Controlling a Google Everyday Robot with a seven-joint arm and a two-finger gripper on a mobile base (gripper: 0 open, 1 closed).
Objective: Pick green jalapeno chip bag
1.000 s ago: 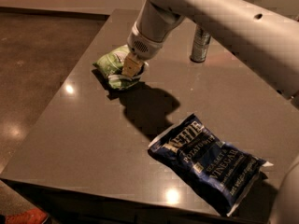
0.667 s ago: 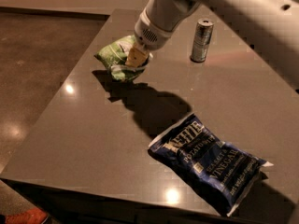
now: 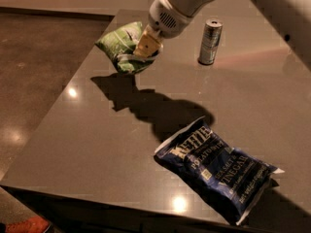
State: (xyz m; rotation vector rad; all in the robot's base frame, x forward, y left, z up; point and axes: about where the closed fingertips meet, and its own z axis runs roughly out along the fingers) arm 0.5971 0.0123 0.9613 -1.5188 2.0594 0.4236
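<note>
The green jalapeno chip bag, small, crinkly and light green with white edges, hangs in the air above the back left part of the table, its shadow on the tabletop below it. My gripper is shut on the bag's right side, with a tan finger pressed against it. The white arm comes down from the top right.
A dark blue Kettle chip bag lies at the front right of the grey table. A slim silver can stands upright at the back, right of the gripper. The table's left edge drops to a brown floor.
The gripper has risen with the green bag held in it. The bag has left the tabletop and its shadow now lies apart from it.
</note>
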